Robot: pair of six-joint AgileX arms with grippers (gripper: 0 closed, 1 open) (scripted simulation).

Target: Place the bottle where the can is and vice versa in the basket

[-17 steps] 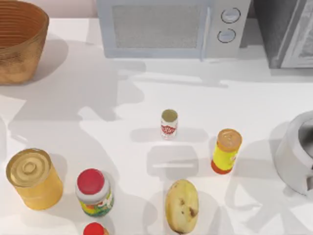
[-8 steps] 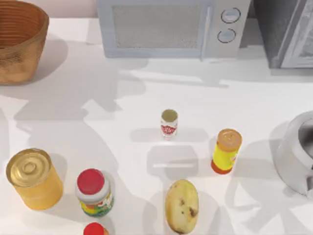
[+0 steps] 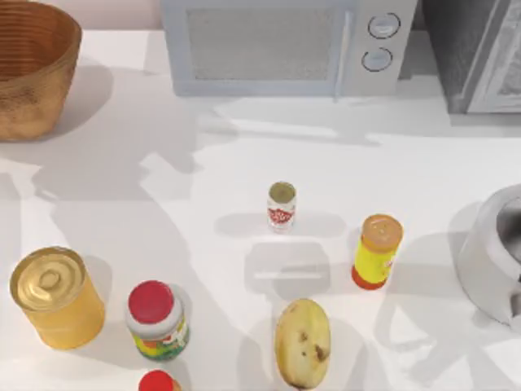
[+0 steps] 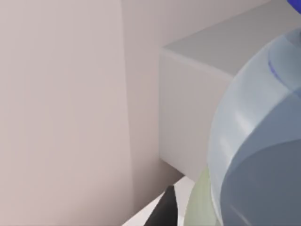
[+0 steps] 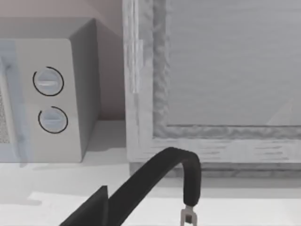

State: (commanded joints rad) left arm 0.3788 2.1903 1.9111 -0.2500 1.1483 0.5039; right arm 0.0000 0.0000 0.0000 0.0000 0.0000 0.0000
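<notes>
The can (image 3: pixel 281 204), small and white with a red label, stands upright at the table's middle. The brown woven basket (image 3: pixel 32 73) sits at the far left corner. In the left wrist view the bottle (image 4: pixel 263 155), pale bluish with a dark blue edge, hangs very close to the camera. My left gripper (image 4: pixel 188 209) appears shut on it, with one dark fingertip (image 4: pixel 165 212) beside it. My right gripper (image 5: pixel 141 188) hangs near the microwave's knob side, and nothing shows in it.
A microwave (image 3: pixel 285 45) lines the back edge. A yellow bottle with an orange cap (image 3: pixel 376 251), a potato (image 3: pixel 303 342), a red-capped jar (image 3: pixel 156 320) and a big golden can (image 3: pixel 55 297) stand toward the front. A grey pot (image 3: pixel 492 252) sits at the right edge.
The arm shadows on the table's left half have shifted. The can and the other things stand where they were.
</notes>
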